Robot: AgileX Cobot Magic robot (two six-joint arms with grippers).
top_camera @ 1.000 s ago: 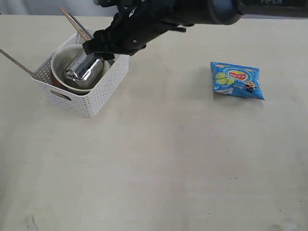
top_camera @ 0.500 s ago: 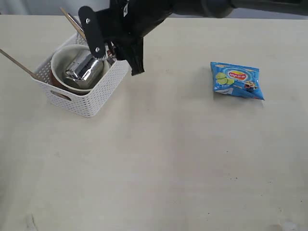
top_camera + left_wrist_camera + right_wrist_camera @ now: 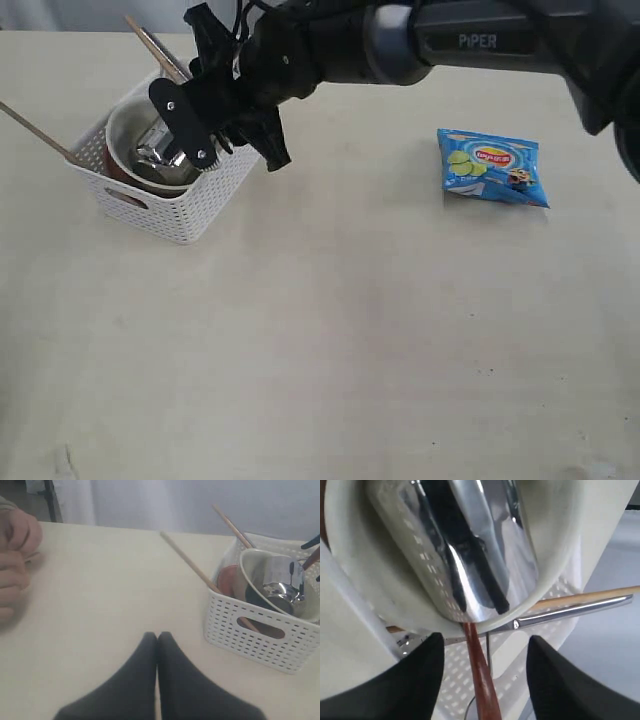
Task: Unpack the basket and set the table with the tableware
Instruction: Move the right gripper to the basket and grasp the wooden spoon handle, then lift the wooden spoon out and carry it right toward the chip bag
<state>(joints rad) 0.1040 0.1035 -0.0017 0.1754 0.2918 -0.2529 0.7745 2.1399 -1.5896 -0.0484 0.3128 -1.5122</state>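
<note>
The white basket (image 3: 170, 205) stands at the table's (image 3: 330, 330) far left. It holds a cream bowl (image 3: 122, 135) with the steel cup (image 3: 165, 150) lying in it, and two chopsticks (image 3: 35, 130) sticking out. My right gripper (image 3: 240, 160) hangs open over the basket's right side. In the right wrist view its jaws (image 3: 485, 642) straddle the red-brown spoon handle (image 3: 480, 680) without touching it, just below the cup (image 3: 465, 545). A steel utensil (image 3: 570, 611) and a chopstick (image 3: 590, 596) lie beside it. My left gripper (image 3: 157, 636) is shut and empty, high over the table short of the basket (image 3: 260, 635).
A blue snack packet (image 3: 492, 165) lies on the table at the right. A person's hand (image 3: 12, 555) rests on the table at the edge of the left wrist view. A small red-brown plate (image 3: 230, 580) stands between the bowl and the basket wall.
My right gripper has turned at the wrist and dropped toward the basket's right side, fingers now pointing down into it, jaws somewhat narrower. The left gripper has stayed shut.
</note>
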